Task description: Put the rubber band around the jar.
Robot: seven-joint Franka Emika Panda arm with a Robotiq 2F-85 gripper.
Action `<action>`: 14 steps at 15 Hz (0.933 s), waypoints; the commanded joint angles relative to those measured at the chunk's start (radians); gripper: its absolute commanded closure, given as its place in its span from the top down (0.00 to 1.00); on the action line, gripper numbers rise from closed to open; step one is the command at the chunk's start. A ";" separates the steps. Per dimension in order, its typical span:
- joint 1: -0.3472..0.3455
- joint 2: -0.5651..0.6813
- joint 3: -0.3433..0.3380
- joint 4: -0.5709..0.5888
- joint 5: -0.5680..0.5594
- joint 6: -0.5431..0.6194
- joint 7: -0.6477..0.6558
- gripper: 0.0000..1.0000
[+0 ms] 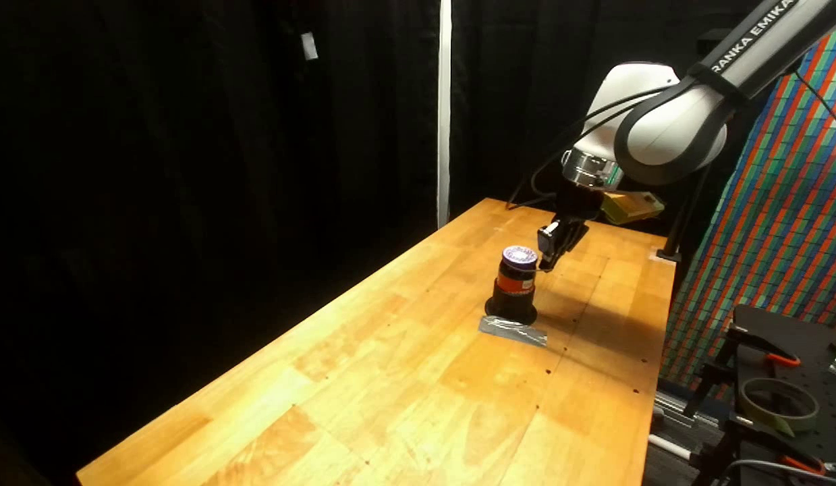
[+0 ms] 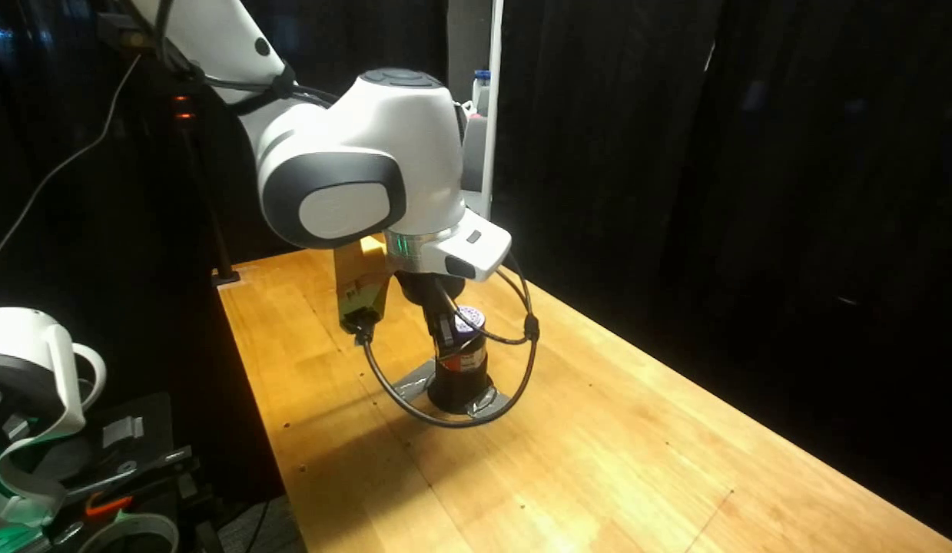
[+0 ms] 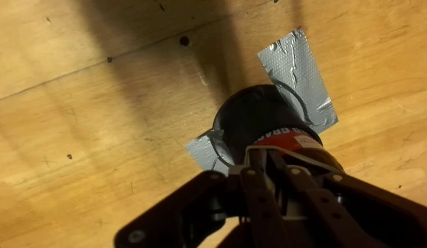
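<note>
While one jar (image 1: pixel 517 286) stands | one hand (image 3: pixel 267 158) clenches one rubber band (image 3: pixel 272 147) | two tape strips (image 3: pixel 304 74)

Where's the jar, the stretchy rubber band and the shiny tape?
Jar (image 1: pixel 513 285), in an exterior view, on its orange-red label.
Rubber band (image 3: pixel 304 157), wrist view, on its pale strand.
Shiny tape (image 3: pixel 307 77), wrist view, on the larger visible piece.

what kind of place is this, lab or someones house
Probably a robotics lab or workshop: a Franka robot arm reaches over a wooden table, black curtains hang beyond it, and a roll of tape sits on a dark side bench.
</note>
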 commanded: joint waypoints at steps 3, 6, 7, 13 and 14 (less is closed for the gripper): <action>-0.007 -0.093 0.092 -0.108 0.162 0.168 -0.126 0.13; -0.008 -0.120 0.117 -0.138 0.237 0.223 -0.198 0.11; -0.009 -0.132 0.117 -0.149 0.247 0.232 -0.215 0.12; 0.000 -0.189 0.116 -0.190 0.376 0.238 -0.367 0.12; 0.003 -0.197 0.115 -0.197 0.399 0.235 -0.393 0.12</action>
